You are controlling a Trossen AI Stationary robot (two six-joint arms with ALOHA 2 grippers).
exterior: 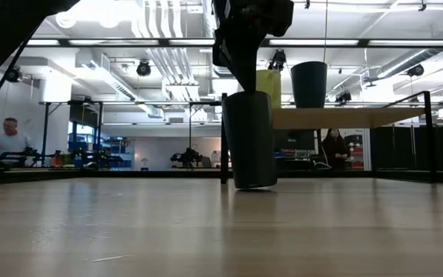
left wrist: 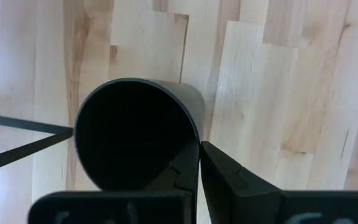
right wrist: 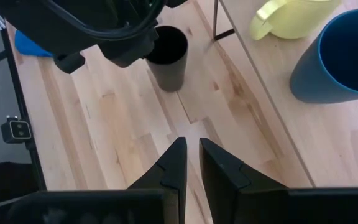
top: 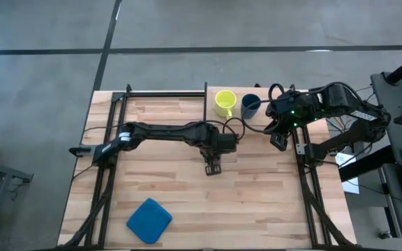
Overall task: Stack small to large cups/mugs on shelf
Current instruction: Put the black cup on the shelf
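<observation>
The tall black cup (exterior: 251, 138) is near the table's middle and fills the left wrist view (left wrist: 135, 134), mouth up. My left gripper (top: 213, 166) is shut on its rim from above. The yellow mug (top: 224, 103) and the dark blue cup (top: 250, 106) stand upright side by side on the pale wooden shelf (top: 262, 124) at the far edge. They also show in the right wrist view, the mug (right wrist: 297, 15) and the blue cup (right wrist: 337, 56). My right gripper (right wrist: 191, 146) is shut and empty, hovering beside the shelf's near right corner (top: 279, 143). My left gripper holds the black cup by its rim wall (left wrist: 197, 140), one finger (left wrist: 179, 174) inside the cup and the other (left wrist: 229, 180) outside. The fingers come from above, pointing down. The cup stands nearly upright below them; whether its base (exterior: 254, 185) touches the tabletop I cannot tell.
A flat blue cloth (top: 149, 219) lies near the table's front left. A thin dark post (exterior: 224, 138) marks the shelf's left end, just beside the black cup. Dark frame rails run along the table's left and right sides. People show in the room beyond.
</observation>
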